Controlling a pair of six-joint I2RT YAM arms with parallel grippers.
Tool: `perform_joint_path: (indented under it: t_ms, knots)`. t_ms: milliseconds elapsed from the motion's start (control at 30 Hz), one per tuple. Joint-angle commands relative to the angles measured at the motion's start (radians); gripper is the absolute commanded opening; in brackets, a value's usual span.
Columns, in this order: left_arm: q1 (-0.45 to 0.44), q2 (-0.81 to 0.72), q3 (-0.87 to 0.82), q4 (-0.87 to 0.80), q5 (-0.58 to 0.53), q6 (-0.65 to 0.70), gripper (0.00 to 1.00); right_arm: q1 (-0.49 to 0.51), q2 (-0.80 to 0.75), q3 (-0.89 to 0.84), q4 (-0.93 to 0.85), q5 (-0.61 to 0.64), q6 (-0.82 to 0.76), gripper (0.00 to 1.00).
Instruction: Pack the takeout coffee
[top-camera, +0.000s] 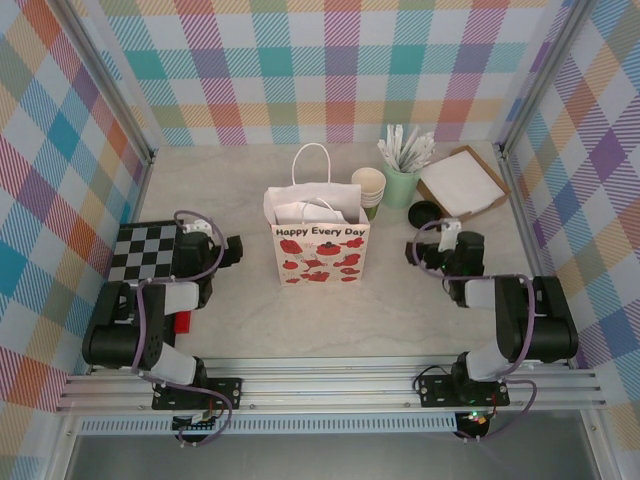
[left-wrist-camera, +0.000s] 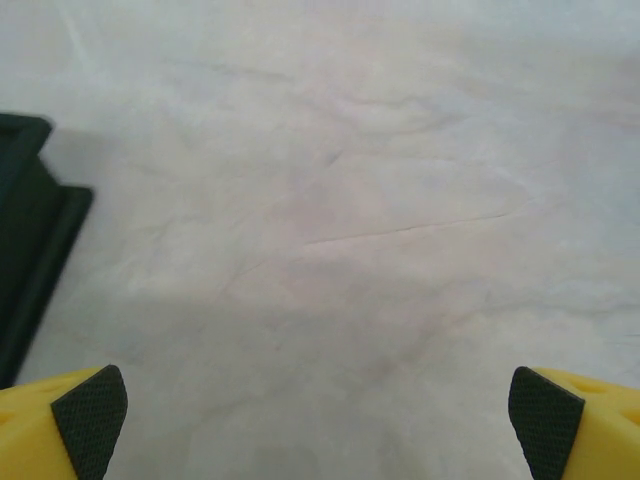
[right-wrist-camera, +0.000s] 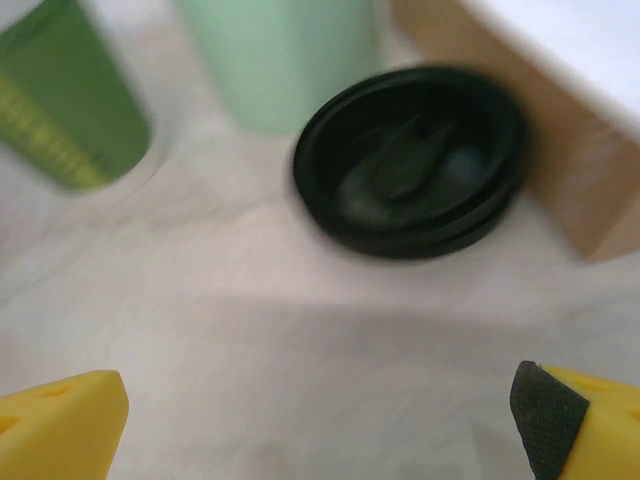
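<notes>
Both my left hand (left-wrist-camera: 320, 425) and right hand (right-wrist-camera: 320, 425) are spread wide, holding nothing. The stack of dark-green paper cups (right-wrist-camera: 70, 100) stands upright, mouth up, just behind the white paper bag (top-camera: 320, 250) on the pale marbled surface (left-wrist-camera: 350, 200). The round black plastic lid (right-wrist-camera: 410, 160) lies flat, apart from it, just beside a brown cardboard tray (right-wrist-camera: 540, 170).

Ahead of the right gripper (right-wrist-camera: 318, 412) the black lid (right-wrist-camera: 410, 160) is blurred. Ahead-left, the stack of dark-green cups (right-wrist-camera: 65, 100) runs off the picture's edge.
</notes>
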Motion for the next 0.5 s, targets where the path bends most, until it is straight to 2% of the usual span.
perform_joint_path:
  t_ms: [0, 67, 233, 333, 467]
  knots:
    - [-0.006, 0.053, -0.061, 0.267, 0.071, 0.064, 1.00, 0.009, 0.011, -0.021, 0.226, 0.101, -0.043, 1.00]
    - [-0.011, 0.061, 0.017, 0.119, -0.011, 0.042, 1.00, 0.004, 0.021, 0.055, 0.096, 0.207, 0.014, 1.00]
    - [-0.030, 0.061, 0.014, 0.121, -0.041, 0.050, 1.00, -0.002, 0.022, 0.049, 0.109, 0.201, 0.016, 1.00]
    - [-0.031, 0.059, 0.014, 0.123, -0.042, 0.050, 1.00, -0.023, 0.023, 0.062, 0.086, 0.076, -0.005, 1.00]
    - [-0.030, 0.058, 0.013, 0.122, -0.035, 0.052, 1.00, -0.028, 0.024, 0.061, 0.087, 0.060, -0.005, 1.00]
